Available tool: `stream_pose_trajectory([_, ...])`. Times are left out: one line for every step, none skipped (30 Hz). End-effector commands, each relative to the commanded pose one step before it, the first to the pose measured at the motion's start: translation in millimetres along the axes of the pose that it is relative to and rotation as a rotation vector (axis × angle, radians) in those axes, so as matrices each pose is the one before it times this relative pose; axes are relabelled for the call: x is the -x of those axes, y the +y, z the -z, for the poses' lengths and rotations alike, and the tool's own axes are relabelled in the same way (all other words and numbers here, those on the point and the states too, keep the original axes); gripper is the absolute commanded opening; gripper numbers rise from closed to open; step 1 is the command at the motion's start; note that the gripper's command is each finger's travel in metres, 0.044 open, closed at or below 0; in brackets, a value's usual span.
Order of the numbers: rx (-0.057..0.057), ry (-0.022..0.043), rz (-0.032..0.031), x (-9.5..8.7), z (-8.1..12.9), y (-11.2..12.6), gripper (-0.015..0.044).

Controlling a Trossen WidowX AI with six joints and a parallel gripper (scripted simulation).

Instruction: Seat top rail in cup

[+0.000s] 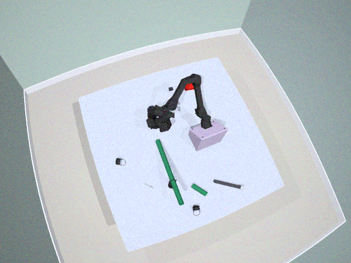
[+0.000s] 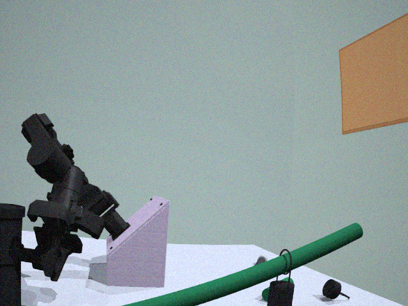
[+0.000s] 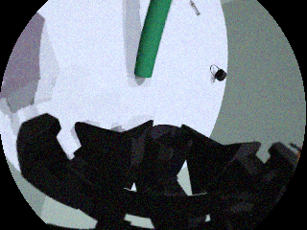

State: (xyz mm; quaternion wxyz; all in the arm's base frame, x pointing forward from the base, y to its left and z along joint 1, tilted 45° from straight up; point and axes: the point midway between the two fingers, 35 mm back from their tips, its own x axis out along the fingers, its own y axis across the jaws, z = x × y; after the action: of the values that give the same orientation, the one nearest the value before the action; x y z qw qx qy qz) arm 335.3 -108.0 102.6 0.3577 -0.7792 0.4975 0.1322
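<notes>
Looking from the exterior view, we see the green rail [image 2: 250, 275] threaded through a wire loop cap [image 2: 285, 260], which the wrist view hides. Our jaws [image 1: 158, 120] sit half-closed, clamped on a dark fitting beyond the rail's cut end, apart from it.

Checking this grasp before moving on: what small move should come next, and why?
Probably turn the held cup to face the rail's cut end. The gripper is shut on a dark fitting at the post, seemingly the cup, while the rail end lies apart, unheld.
</notes>
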Motion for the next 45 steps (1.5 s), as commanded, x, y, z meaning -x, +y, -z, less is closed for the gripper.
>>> stream_pose_trajectory([-0.0272,0.01061,0.00398,-0.57,-0.23,-2.87,0.0000])
stream_pose_trajectory([-0.0030,0.00174,0.00001,-0.16,0.00,-0.28,0.0000])
stream_pose_trajectory([-0.0022,0.00127,0.00001,-0.12,0.00,-0.20,0.0000])
stream_pose_trajectory([-0.0012,0.00067,0.00001,-0.06,0.00,-0.11,0.0000])
stream_pose_trajectory([0.0000,0.00000,0.00000,0.00,0.00,0.00,0.0000])
stream_pose_trajectory([0.0014,-0.00078,-0.00001,0.07,0.00,0.12,0.0000])
stream_pose_trajectory([0.0020,-0.00117,-0.00001,0.11,0.00,0.19,0.0000])
stream_pose_trajectory([0.0140,-0.00085,-0.00533,-0.16,0.22,1.66,0.0000])
stream_pose_trajectory([0.0000,0.00000,0.00000,0.00,0.00,0.00,0.0000])
stream_pose_trajectory([0.0000,0.00000,0.00000,0.00,0.00,0.00,0.0000])
stream_pose_trajectory([0.0000,0.00000,0.00000,0.00,0.00,0.00,0.0000])
stream_pose_trajectory([0.0000,0.00000,0.00000,0.00,0.00,0.00,0.0000])
stream_pose_trajectory([0.0000,0.00000,0.00000,0.00,0.00,0.00,0.0000])
stream_pose_trajectory([0.0000,0.00000,0.00000,0.00,0.00,0.00,0.0000])
stream_pose_trajectory([0.0000,0.00000,0.00000,0.00,0.00,0.00,0.0000])
stream_pose_trajectory([0.0000,0.00000,0.00000,0.00,0.00,0.00,0.0000])
stream_pose_trajectory([0.0000,0.00000,0.00000,0.00,0.00,0.00,0.0026])
stream_pose_trajectory([0.0000,0.00000,0.00000,0.00,0.00,0.00,0.0053])
stream_pose_trajectory([0.0000,0.00000,0.00000,0.00,0.00,0.00,0.0079])
stream_pose_trajectory([0.0000,0.00000,0.00000,0.00,0.00,0.00,0.0105])
stream_pose_trajectory([0.0000,0.00000,0.00000,0.00,0.00,0.00,0.0131])
stream_pose_trajectory([0.0000,0.00000,0.00000,0.00,0.00,0.00,0.0157])
stream_pose_trajectory([0.0000,0.00000,0.00000,0.00,0.00,0.00,0.0184])
stream_pose_trajectory([0.0000,0.00000,0.00000,0.00,0.00,0.00,0.0210])
stream_pose_trajectory([0.0000,0.00000,0.00000,0.00,0.00,0.00,0.0236])
stream_pose_trajectory([0.0000,-0.00039,-0.00008,0.36,-0.49,-0.26,0.0263])
stream_pose_trajectory([0.0000,-0.00077,-0.00016,0.72,-1.00,-0.52,0.0289])
stream_pose_trajectory([0.0001,-0.00115,-0.00022,1.13,-1.54,-0.79,0.0315])
stream_pose_trajectory([0.0001,-0.00138,-0.00025,1.44,-1.94,-0.99,0.0341])
stream_pose_trajectory([0.0002,-0.00158,-0.00024,1.77,-2.34,-1.19,0.0368])
stream_pose_trajectory([0.0003,-0.00171,-0.00020,2.11,-2.74,-1.38,0.0394])
stream_pose_trajectory([0.0004,-0.00170,-0.00012,2.35,-2.98,-1.48,0.0420])
stream_pose_trajectory([0.0005,-0.00156,0.00000,2.45,-3.03,-1.48,0.0440])
stream_pose_trajectory([0.0006,-0.00138,0.00013,2.50,-3.02,-1.46,0.0440])
stream_pose_trajectory([0.0007,-0.00120,0.00027,2.54,-2.99,-1.43,0.0440])
stream_pose_trajectory([0.0007,-0.00102,0.00041,2.59,-2.97,-1.40,0.0440])
stream_pose_trajectory([0.0008,-0.00084,0.00056,2.63,-2.94,-1.38,0.0440])
stream_pose_trajectory([0.0009,-0.00067,0.00071,2.67,-2.91,-1.35,0.0440])
stream_pose_trajectory([0.0009,-0.00050,0.00087,2.71,-2.89,-1.33,0.0440])
stream_pose_trajectory([0.0010,-0.00034,0.00103,2.75,-2.86,-1.30,0.0440])
stream_pose_trajectory([0.0008,-0.00016,0.00095,2.25,-2.29,-1.03,0.0440])
stream_pose_trajectory([0.0005,-0.00005,0.00063,1.37,-1.38,-0.62,0.0440])
stream_pose_trajectory([0.0002,-0.00001,0.00022,0.46,-0.46,-0.21,0.0440])
stream_pose_trajectory([0.0000,0.00000,0.00000,0.00,0.00,0.00,0.0440])
stream_pose_trajectory([-0.0073,-0.00803,-0.00039,-3.84,2.19,1.93,0.0440])
